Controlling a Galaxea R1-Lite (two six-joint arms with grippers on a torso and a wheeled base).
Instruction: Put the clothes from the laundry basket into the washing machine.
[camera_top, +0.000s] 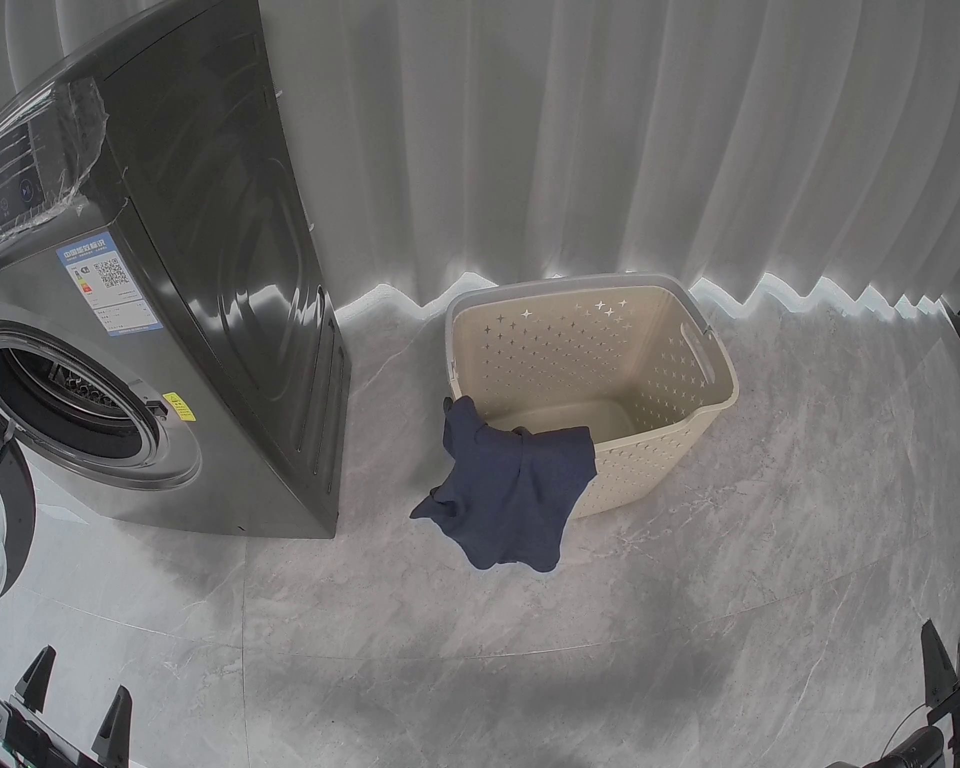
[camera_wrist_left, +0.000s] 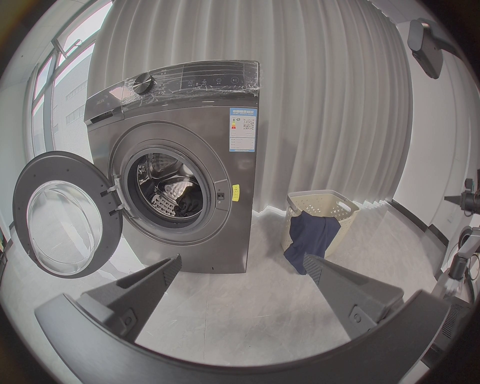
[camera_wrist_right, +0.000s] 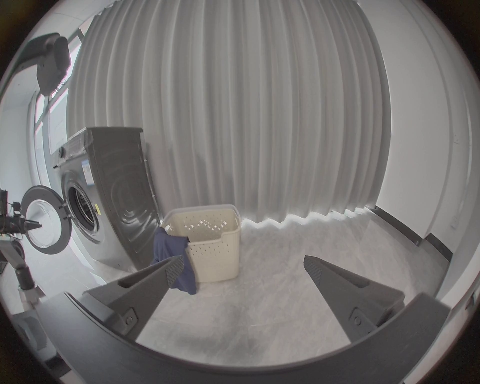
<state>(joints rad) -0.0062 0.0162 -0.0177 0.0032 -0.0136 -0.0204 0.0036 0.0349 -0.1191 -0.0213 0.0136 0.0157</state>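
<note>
Navy garment drapes over cream laundry basket rim; washing machine open, perhaps dark cloth inside.

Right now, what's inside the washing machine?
The door is open, and the washer's drum holds one dark cloth lying at the bottom. The drum's near lower part is hidden by the washer's front, so anything there can't be seen.

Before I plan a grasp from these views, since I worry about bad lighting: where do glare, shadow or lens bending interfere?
Head view: light spills under the curtain behind the laundry basket, and a sheen streaks the washing machine side; left wrist view: fisheye bows the curtain, the drum is dim; right wrist view: same bowing, corners black.
</note>
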